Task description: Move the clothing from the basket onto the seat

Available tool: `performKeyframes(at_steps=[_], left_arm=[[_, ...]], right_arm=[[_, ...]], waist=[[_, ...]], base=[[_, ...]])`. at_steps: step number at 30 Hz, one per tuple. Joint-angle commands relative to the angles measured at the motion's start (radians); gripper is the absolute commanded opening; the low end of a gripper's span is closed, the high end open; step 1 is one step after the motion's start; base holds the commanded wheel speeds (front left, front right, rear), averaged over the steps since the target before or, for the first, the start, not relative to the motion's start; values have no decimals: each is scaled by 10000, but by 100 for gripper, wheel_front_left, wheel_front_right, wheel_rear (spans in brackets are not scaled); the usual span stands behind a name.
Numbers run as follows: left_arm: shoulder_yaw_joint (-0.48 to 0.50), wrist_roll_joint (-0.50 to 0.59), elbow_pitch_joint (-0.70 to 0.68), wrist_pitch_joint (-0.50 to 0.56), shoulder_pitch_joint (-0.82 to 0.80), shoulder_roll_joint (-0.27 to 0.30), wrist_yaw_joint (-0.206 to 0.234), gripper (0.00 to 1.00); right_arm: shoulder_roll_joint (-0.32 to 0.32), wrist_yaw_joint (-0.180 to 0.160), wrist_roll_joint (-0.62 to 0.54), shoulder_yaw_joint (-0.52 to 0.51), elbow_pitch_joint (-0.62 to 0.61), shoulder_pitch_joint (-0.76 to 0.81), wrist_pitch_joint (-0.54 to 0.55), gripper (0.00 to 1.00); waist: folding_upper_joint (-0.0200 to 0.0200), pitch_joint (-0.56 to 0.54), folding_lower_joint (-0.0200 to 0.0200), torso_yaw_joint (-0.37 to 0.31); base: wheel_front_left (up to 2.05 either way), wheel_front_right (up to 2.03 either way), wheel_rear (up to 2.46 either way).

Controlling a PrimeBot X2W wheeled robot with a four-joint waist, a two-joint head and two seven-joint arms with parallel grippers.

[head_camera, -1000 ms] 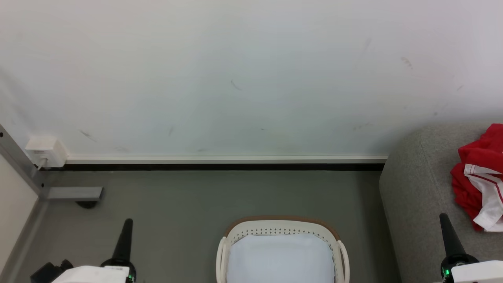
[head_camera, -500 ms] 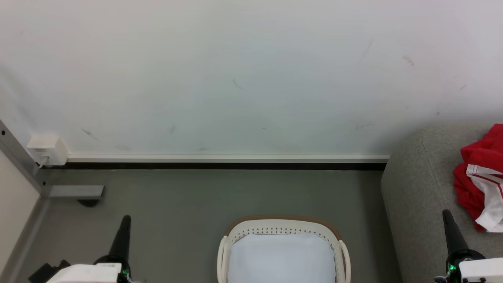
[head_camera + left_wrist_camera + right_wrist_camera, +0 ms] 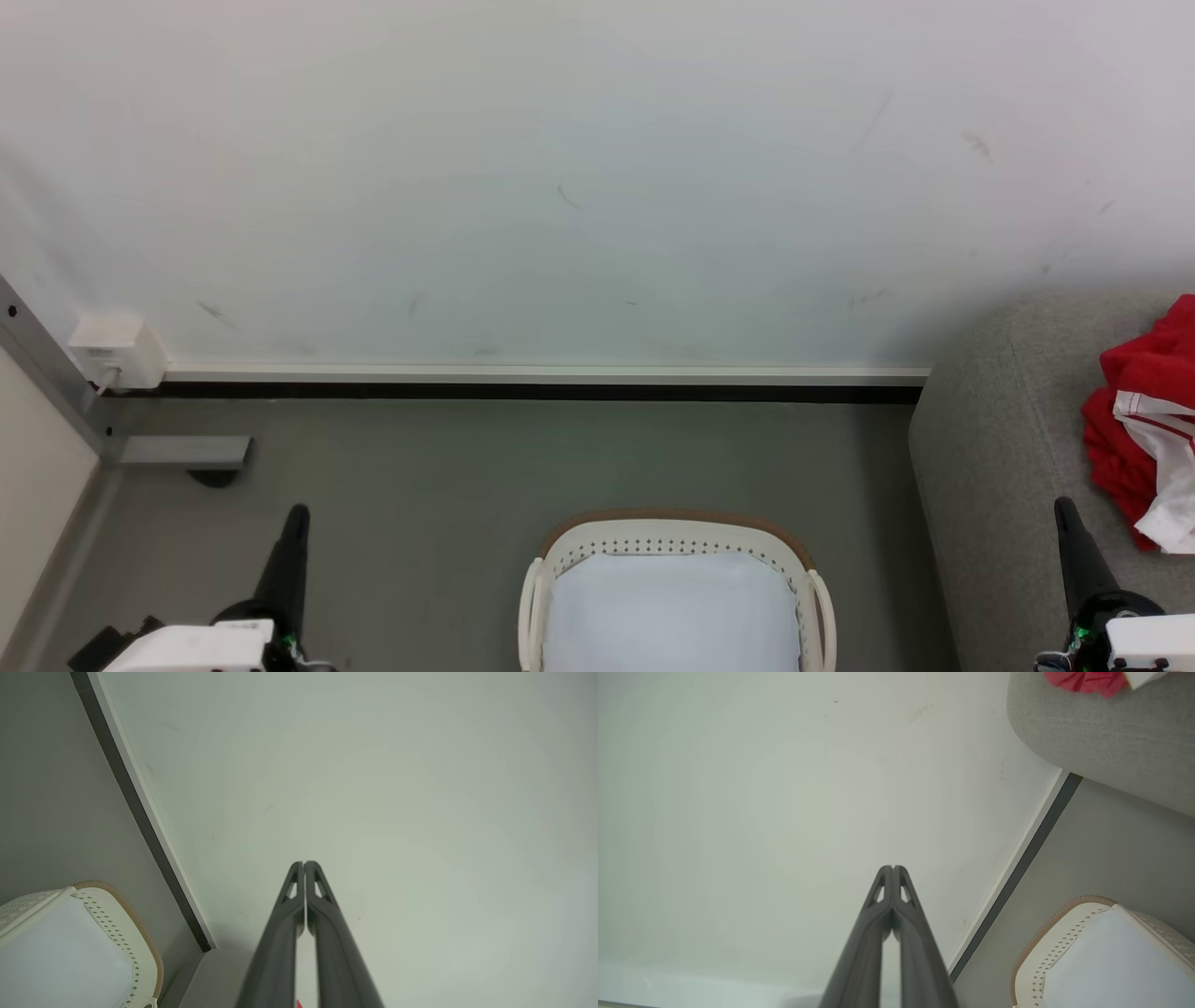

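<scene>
The red clothing (image 3: 1146,420) with white striped panels lies crumpled on the grey seat (image 3: 1004,467) at the right edge of the head view; a red corner of the clothing (image 3: 1083,680) also tops the seat (image 3: 1101,732) in the right wrist view. The cream basket (image 3: 674,551) with its tan rim stands on the floor at bottom centre, showing just its pale white lining. My left gripper (image 3: 298,511) is shut at the lower left, holding nothing. My right gripper (image 3: 1063,504) is shut beside the seat's front. Both wrist views show the fingers (image 3: 303,864) (image 3: 892,868) pressed together.
A white wall with a dark skirting strip (image 3: 523,392) runs behind the grey floor. A white wall socket box (image 3: 117,350) and a grey metal frame foot (image 3: 182,453) sit at the left. The basket (image 3: 79,947) (image 3: 1101,952) edges into both wrist views.
The head view has drifted slightly, so everything sits a little to the right. Both grippers sit a bit higher in the picture; the clothing stays on the seat.
</scene>
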Motion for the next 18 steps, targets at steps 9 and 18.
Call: performKeyframes(at_steps=[9,18], left_arm=[[135,-845,-69,228,-165,23,-67,0],[195,-1402,-78,381,-184,13,-72,0]], right_arm=[[51,-19,634,-205,4,-208,183,0],[119,-21,1144,-332,21,-196,312,0]], waist=[[-1,21,0,37],[-1,42,0,72]], base=[[0,0,0],[0,0,0]])
